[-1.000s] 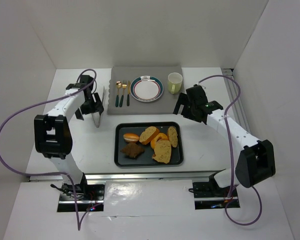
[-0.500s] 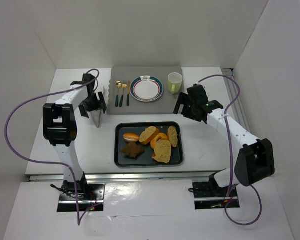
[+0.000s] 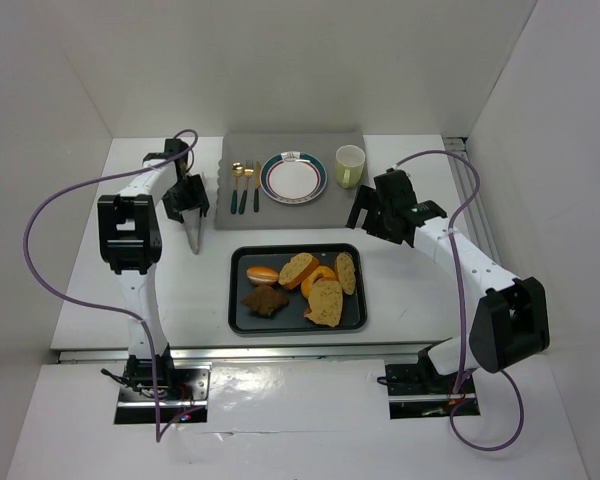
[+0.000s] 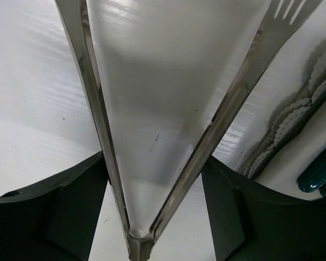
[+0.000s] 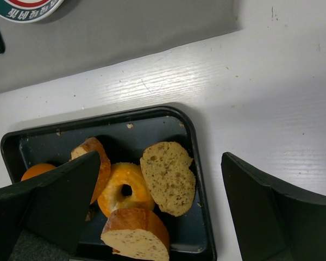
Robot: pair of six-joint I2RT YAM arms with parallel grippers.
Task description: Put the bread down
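Several bread slices [image 3: 327,300] lie with a bun [image 3: 263,273] and a ring doughnut [image 3: 318,280] in the black tray [image 3: 238,318]. Metal tongs [image 3: 193,236] rest on the table left of the placemat. My left gripper [image 3: 187,206] is down over them. In the left wrist view the tongs [image 4: 228,103] form a V between the fingers [image 4: 76,212], and each finger touches one arm near the hinge. My right gripper [image 3: 364,212] hangs open above the tray's right edge. Beneath it a bread slice [image 5: 168,176] and the doughnut [image 5: 125,190] show, with nothing between its jaws [image 5: 161,157].
On a grey placemat [image 3: 290,145] behind the tray are a rimmed plate [image 3: 293,177], a pale green cup [image 3: 349,165] and green-handled cutlery [image 3: 244,186]. A dark brown star-shaped pastry [image 3: 266,299] shares the tray. White walls enclose the table on three sides.
My left arm has swung its elbow inward and settled the gripper onto the tongs, its jaws narrowing onto the tong arms. The right arm and the food have not moved.
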